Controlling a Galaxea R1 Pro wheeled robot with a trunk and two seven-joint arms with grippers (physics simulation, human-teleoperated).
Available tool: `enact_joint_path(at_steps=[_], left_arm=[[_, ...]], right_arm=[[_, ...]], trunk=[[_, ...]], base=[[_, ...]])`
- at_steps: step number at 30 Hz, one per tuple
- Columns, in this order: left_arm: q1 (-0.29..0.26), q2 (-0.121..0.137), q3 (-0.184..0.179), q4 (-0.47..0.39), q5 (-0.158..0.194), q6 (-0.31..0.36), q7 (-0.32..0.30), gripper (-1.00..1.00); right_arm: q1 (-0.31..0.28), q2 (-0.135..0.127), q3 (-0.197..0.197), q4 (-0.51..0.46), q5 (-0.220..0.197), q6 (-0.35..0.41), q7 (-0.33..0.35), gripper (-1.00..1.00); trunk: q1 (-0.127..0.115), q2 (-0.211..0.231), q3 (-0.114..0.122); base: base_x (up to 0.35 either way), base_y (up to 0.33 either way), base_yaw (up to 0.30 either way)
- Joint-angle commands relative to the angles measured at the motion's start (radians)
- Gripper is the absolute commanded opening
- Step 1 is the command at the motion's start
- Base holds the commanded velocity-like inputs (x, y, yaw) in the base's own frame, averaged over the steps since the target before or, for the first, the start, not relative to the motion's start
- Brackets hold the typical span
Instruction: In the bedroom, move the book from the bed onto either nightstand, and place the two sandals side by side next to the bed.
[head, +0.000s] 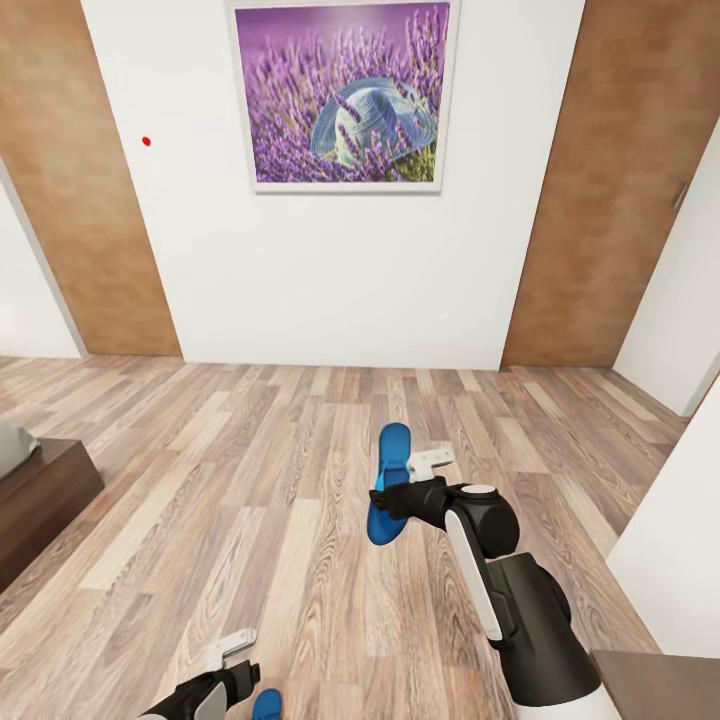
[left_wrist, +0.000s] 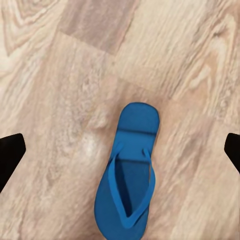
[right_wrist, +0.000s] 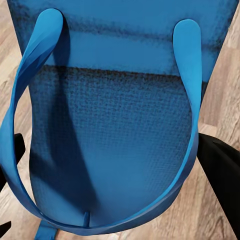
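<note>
The robot faces a white wall flanked by brown wood wall panels, with a framed picture of lavender and a pale hat hanging on it and a small red dot to the picture's left. A wood-plank floor spreads below. At the left edge sits a corner of the low bed with its dark brown wooden frame and a sliver of pale grey mattress. The right gripper, on a black-and-white arm reaching in from the near right, is closed around one bright blue flat sandal, holding it clear of the floor with its long sole pointing away toward the wall; in the right wrist view the sandal's textured sole and blue straps sit between the dark fingers. The left gripper hovers low at the near left with its jaws spread wide and nothing between them. Just beside it, at the near edge of the head view, the second blue sandal lies flat on the planks; the left wrist view shows it strap side up on the floor between the two dark fingertips, not touching either
</note>
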Motion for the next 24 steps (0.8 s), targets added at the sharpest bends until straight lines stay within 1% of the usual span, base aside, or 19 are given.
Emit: enact_joint_path(at_steps=[1, 11, 24], left_arm=[[0.0, -0.001, 0.003, -0.003, -0.006, 0.004, 0.002, 1.0], [0.0, -0.002, 0.003, -0.001, -0.006, -0.013, 0.005, 1.0], [0.0, -0.008, 0.003, 0.004, -0.009, -0.021, 0.004, 1.0]], right_arm=[[-0.001, 0.0, 0.0, -0.001, -0.002, 0.004, 0.001, -1.0], [-0.001, 0.0, 0.0, -0.001, -0.003, 0.004, 0.001, -1.0], [-0.001, -0.001, -0.002, -0.001, -0.002, 0.004, 0.001, -1.0]], trunk=[[0.004, -0.008, -0.004], [0.042, -0.078, -0.035], [0.048, -0.081, -0.086]], base=[[0.0, 0.0, 0.0], [0.0, 0.0, 0.0], [0.0, 0.0, 0.0]])
